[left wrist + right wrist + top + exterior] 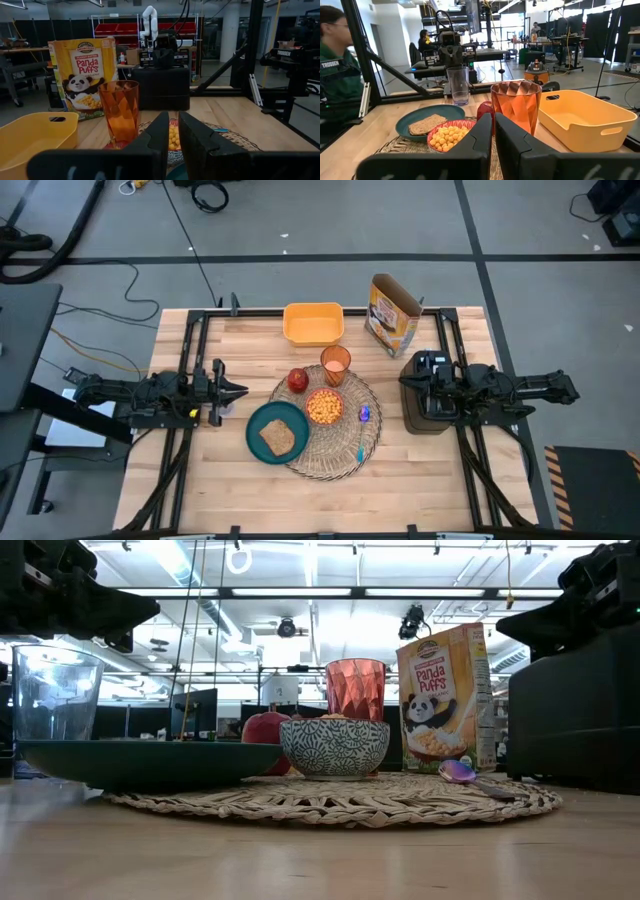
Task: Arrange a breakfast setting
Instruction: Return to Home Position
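The round woven placemat (345, 450) lies mid-table. On its left edge rests the teal plate (258, 423) with the toast slice (277, 438). The bowl (324, 407), full of cereal puffs, stands on the mat. The red apple (298, 380) and the orange cup (335, 365) stand at its far edge. The small blue utensil (361, 448) lies on the mat's right side. My left gripper (240, 390) hovers left of the apple, shut and empty (174, 117). My right gripper (403, 383) is over the black toaster (424, 415), shut and empty (493, 120).
The yellow tub (313, 323) and a cereal box (392, 315) stand at the far edge. A clear glass (457, 85) stands beyond the plate, near my left arm. Bare wood lies along the near edge. A person (335, 50) sits beyond the table's left side.
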